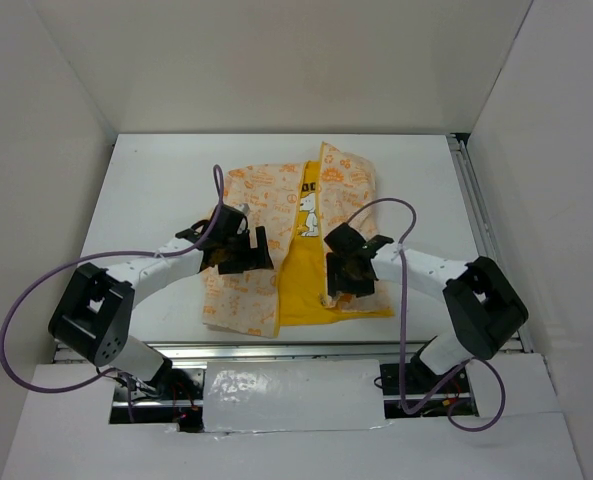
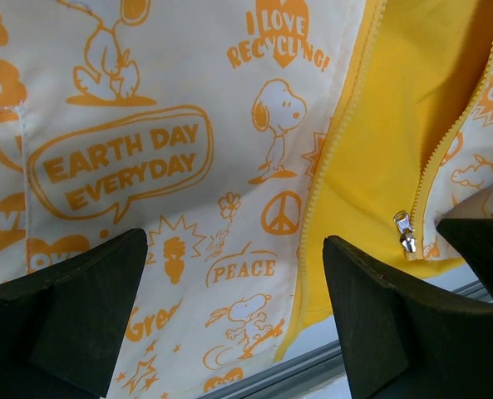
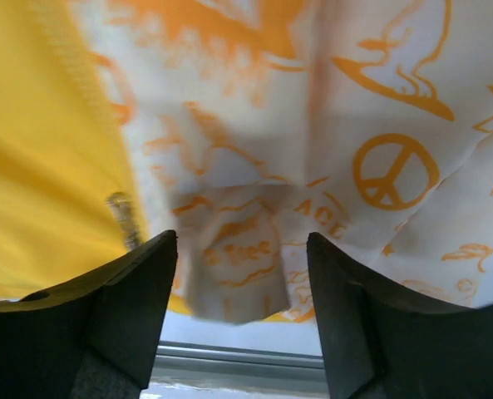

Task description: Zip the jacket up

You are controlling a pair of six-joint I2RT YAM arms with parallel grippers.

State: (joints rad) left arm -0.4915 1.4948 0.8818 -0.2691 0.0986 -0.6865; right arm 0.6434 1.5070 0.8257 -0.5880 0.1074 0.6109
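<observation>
The jacket [image 1: 261,215] lies open on the white table, cream-peach with orange prints and yellow lining [image 1: 298,285] showing down the middle. My left gripper [image 1: 238,252] is open above the left front panel [image 2: 188,158]. The yellow zipper strip [image 2: 329,158] and the silver zipper slider [image 2: 406,232] on the right edge show in the left wrist view. My right gripper [image 1: 351,275] is open just over the lower right panel [image 3: 329,125], close to the hem. The slider [image 3: 125,218] shows blurred by the left finger [image 3: 121,307]. Nothing is held.
The table's near metal edge rail [image 1: 296,350] runs just below the jacket hem; it also shows in the right wrist view [image 3: 238,357]. White walls close the table in on three sides. Purple cables [image 1: 36,290] loop from both arms.
</observation>
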